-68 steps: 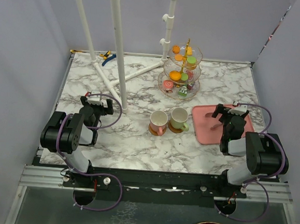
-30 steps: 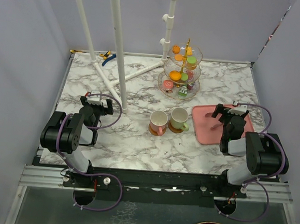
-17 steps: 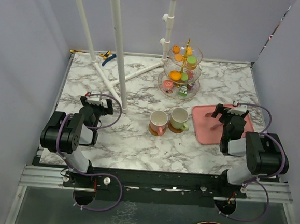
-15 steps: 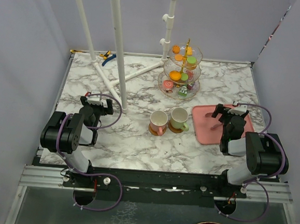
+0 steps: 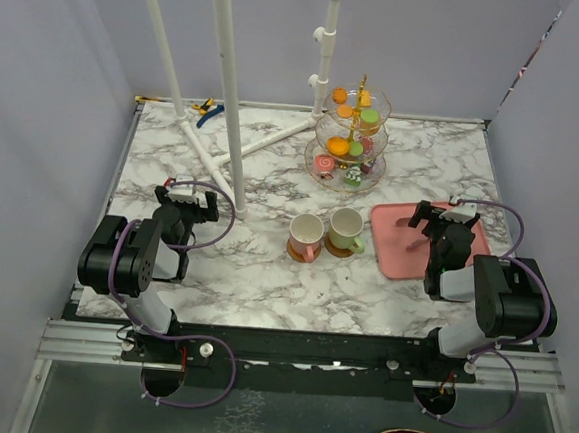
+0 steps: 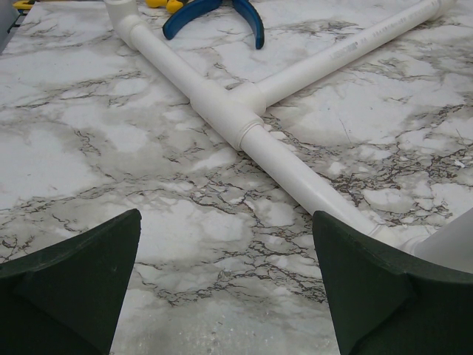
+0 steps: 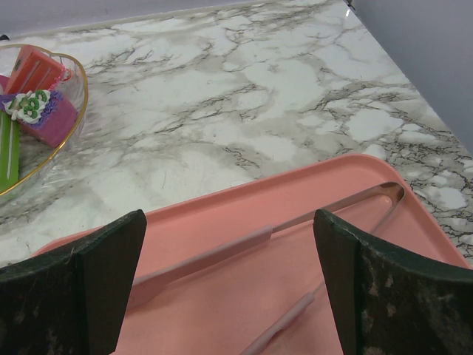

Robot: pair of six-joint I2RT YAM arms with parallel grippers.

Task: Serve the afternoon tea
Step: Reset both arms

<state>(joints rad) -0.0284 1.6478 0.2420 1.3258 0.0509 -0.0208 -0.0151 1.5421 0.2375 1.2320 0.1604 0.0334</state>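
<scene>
A clear glass three-tier stand [image 5: 352,141] with a gold stem holds small colourful macarons and cakes at the back centre; its lowest tier shows at the left edge of the right wrist view [image 7: 37,111]. A pink mug [image 5: 306,237] and a pale-green mug [image 5: 346,229] stand side by side on round brown coasters mid-table. My left gripper [image 5: 186,203] is open and empty over bare marble at the left, also in its wrist view [image 6: 225,288]. My right gripper [image 5: 443,221] is open and empty above the flat pink tray [image 5: 397,255], also in its wrist view [image 7: 229,281].
Pink-handled tongs [image 7: 251,244] lie on the pink tray [image 7: 207,310] under my right gripper. A white pipe frame [image 5: 228,101] stands at the back left, its floor pipes [image 6: 251,122] just ahead of my left gripper. A blue-handled tool [image 6: 214,11] lies at the far edge.
</scene>
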